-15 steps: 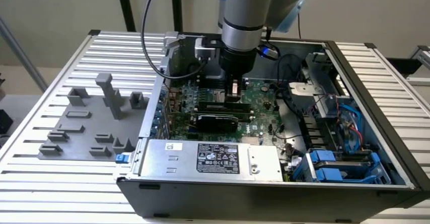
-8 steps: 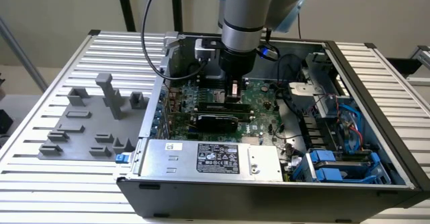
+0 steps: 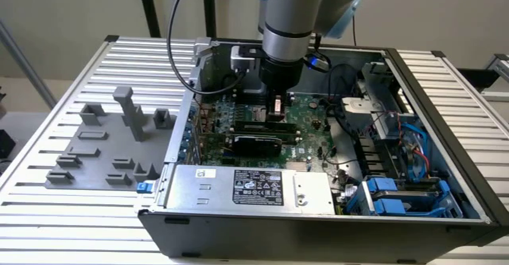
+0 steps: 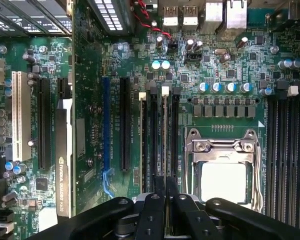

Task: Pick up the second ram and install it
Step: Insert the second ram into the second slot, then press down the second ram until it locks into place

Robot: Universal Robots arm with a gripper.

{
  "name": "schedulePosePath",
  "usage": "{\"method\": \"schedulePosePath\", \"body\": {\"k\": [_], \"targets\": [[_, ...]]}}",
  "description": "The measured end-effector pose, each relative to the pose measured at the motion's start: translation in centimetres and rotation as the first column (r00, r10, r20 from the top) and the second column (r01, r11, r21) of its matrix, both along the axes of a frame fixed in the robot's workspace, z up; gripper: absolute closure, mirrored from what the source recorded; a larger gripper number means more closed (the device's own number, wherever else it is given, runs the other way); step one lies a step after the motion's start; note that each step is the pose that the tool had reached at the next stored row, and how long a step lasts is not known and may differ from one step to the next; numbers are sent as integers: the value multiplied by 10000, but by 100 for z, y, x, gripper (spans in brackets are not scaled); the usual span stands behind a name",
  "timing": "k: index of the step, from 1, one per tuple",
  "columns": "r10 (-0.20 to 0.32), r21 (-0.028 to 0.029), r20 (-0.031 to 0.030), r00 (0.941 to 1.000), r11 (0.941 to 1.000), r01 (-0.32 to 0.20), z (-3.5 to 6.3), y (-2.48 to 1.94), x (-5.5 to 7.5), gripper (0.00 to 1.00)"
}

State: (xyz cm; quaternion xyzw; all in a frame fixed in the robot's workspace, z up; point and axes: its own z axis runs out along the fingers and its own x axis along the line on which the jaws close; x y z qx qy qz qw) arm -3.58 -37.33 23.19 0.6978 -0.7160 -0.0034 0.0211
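In the exterior view I have the gripper (image 3: 276, 107) low over the motherboard (image 3: 310, 131), well inside the case. In the wrist view the jaws pinch the second ram (image 4: 165, 145), edge-on, entering its slot for seating.

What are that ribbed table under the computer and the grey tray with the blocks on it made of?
The table looks like bare aluminium: pale silver slats with a soft metallic sheen and long grooves. The tray and its blocks look like matte grey plastic, one dull even colour without glints, possibly printed. The computer case seems to be painted sheet metal, dark grey and smooth, with thin folded edges.
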Motion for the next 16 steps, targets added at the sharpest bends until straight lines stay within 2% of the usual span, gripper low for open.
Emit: {"method": "schedulePosePath", "body": {"k": [5, 10, 16], "targets": [[-1, -11, -6, 10000, 10000, 1, -1, 0, 7, 100], [0, -64, -8, 10000, 10000, 0, -2, 0, 7, 100], [0, -66, -7, 10000, 10000, 0, -16, 3, 8, 100]]}}
